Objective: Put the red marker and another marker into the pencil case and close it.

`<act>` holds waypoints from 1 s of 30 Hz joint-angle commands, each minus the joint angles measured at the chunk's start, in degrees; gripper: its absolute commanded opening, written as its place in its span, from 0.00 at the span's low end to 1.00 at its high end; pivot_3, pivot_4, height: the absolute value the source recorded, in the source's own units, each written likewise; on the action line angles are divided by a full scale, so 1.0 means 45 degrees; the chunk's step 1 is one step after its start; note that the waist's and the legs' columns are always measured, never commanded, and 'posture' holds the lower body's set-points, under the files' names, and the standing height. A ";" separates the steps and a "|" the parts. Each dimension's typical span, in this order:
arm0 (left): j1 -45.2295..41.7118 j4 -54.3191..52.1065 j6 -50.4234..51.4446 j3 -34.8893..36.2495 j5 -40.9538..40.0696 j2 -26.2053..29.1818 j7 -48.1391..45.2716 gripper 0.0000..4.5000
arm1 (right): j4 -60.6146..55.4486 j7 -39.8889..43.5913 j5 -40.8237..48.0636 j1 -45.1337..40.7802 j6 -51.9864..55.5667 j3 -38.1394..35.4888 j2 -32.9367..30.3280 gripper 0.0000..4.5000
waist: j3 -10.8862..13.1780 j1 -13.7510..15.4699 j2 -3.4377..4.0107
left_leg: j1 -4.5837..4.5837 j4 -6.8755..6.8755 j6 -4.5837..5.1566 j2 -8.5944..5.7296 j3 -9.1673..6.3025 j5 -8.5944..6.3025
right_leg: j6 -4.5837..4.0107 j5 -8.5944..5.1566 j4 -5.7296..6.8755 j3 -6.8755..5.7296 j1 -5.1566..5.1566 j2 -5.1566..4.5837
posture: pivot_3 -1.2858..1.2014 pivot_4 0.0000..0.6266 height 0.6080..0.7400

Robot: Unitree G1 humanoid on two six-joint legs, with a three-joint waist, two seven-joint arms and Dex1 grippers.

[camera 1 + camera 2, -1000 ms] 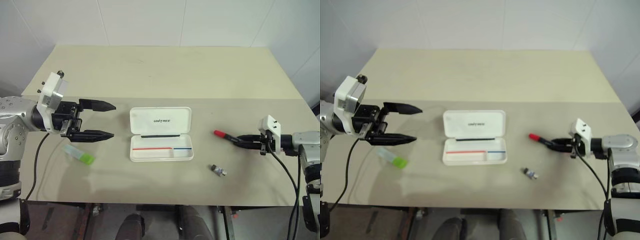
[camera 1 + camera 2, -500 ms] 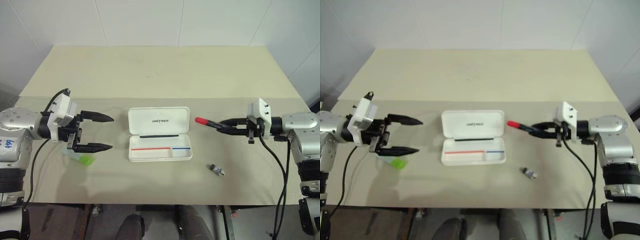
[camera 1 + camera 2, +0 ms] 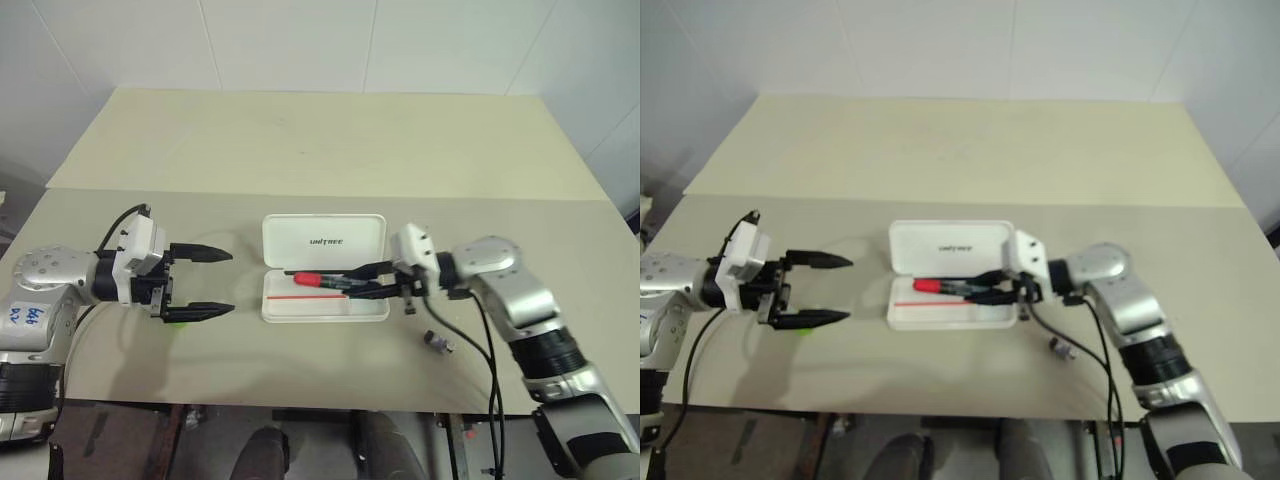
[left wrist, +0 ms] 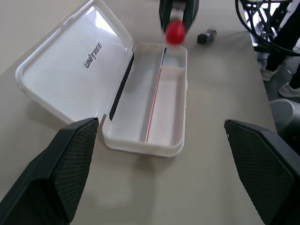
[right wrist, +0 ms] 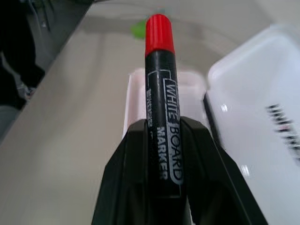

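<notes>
**Open pencil case, one marker held above it, one on the counter**

- Counter (image 3: 300, 140): pale beige top, filling the middle of the head views, white wall behind.
- Pencil case (image 3: 324, 281): white plastic, hinged, at frame centre. It lies open, lid laid flat toward the upper side with the "UNITREE" logo showing; the tray below has a red line and a blue line inside.
- Red marker (image 3: 318, 279): black barrel lettered "WHITE BOARD MARKER", red cap. It lies roughly level over the open tray, cap toward frame left. Whether it touches the tray cannot be told.
- Right tool (image 3: 362, 281): reaching in from the right of centre, its two black fingers closed on the marker's barrel, as seen close in the right wrist view.
- Left tool (image 3: 213, 281): at centre left, fingers spread wide and empty, pointing toward the case and well apart from it.
- Another marker (image 3: 176, 318): lime-green end just visible under the left tool's lower finger, lying on the counter.
- Small grey-black cylinder (image 3: 437, 342): on the counter, lower right of the case, near the right arm.
</notes>
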 commanded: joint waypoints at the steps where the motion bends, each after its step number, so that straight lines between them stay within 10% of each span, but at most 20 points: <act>1: 0.0196 -0.0823 0.0274 0.0476 -0.0412 -0.0025 0.0475 1.00 | 0.0992 -0.0137 -0.0572 -0.0828 -0.1063 0.0105 0.0441 0.13 | 0.0000 0.0005 0.0000 | 0.0000 -0.0001 0.0000 0.0000 -0.0001 0.0000 | 0.0000 0.0000 -0.0001 0.0000 0.0000 0.0001 | 0.52 0.24 1.00; 22: 0.0855 -0.1994 0.0680 0.0572 -0.0748 -0.0424 0.1604 1.00 | 0.4132 0.0492 -0.1938 -0.2123 -0.3136 0.0406 0.1317 0.13 | 0.0000 -0.0017 0.0000 | -0.0007 -0.0019 -0.0006 0.0005 -0.0007 -0.0005 | -0.0003 -0.0001 -0.0003 -0.0011 -0.0001 0.0002 | 0.52 0.24 1.00; 30: 0.0639 -0.1884 0.0662 0.0400 -0.0694 -0.0526 0.1582 1.00 | 0.2922 0.0526 -0.1293 -0.2359 -0.2476 0.0059 0.1508 0.86 | 0.0000 -0.0096 0.0000 | -0.0006 -0.0022 -0.0007 0.0008 -0.0008 -0.0005 | -0.0004 -0.0002 0.0001 -0.0011 -0.0003 0.0004 | 0.52 0.24 1.00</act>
